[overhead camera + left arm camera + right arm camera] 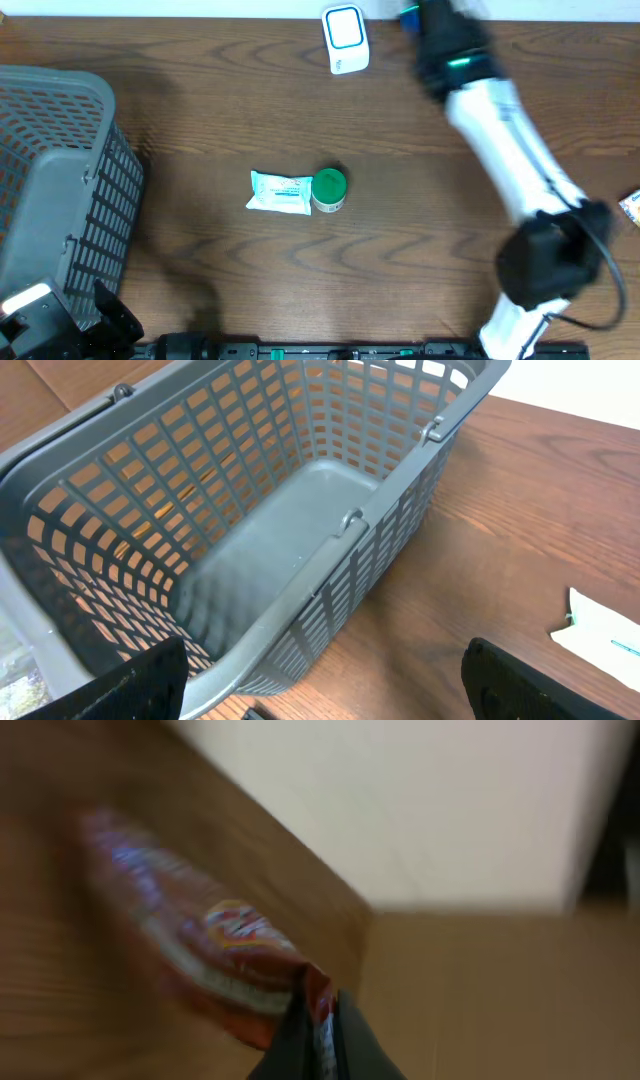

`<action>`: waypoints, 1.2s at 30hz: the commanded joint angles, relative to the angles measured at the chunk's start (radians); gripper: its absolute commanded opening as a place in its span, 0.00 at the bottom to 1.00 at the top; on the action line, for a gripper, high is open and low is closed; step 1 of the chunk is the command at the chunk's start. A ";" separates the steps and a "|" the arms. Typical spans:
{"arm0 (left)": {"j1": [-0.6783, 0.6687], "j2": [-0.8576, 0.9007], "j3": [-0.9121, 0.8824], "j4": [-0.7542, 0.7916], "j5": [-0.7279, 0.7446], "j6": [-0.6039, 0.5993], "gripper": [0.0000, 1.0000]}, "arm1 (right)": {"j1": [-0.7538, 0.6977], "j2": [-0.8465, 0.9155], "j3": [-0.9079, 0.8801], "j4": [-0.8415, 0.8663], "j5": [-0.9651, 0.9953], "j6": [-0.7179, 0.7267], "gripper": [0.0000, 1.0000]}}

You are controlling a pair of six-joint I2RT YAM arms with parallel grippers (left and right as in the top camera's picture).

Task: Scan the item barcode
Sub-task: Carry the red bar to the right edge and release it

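My right gripper [322, 1032] is shut on the edge of a red and orange snack packet [200, 950], which is blurred in the right wrist view. Overhead, the right arm [500, 130] reaches to the table's far edge, just right of the white barcode scanner [346, 38] with its blue-framed window. The packet itself is hard to make out there. My left gripper [325, 695] stands open at the near left, over the rim of the grey basket [300, 510], with nothing between its fingers.
A white and teal packet [280, 192] and a green-lidded jar [329, 188] lie side by side mid-table. Another packet [630, 207] pokes in at the right edge. The grey basket [60, 190] fills the left side.
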 commanded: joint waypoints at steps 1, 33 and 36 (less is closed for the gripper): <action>0.003 -0.007 0.003 0.000 -0.003 -0.002 0.88 | -0.162 -0.013 0.002 -0.066 0.008 0.201 0.01; 0.003 -0.007 0.003 0.000 -0.003 -0.002 0.88 | -0.596 -0.082 -0.382 0.149 -0.158 0.327 0.97; 0.003 -0.007 0.003 0.000 -0.003 -0.002 0.88 | -0.475 -0.146 -0.382 0.147 -0.212 0.378 0.99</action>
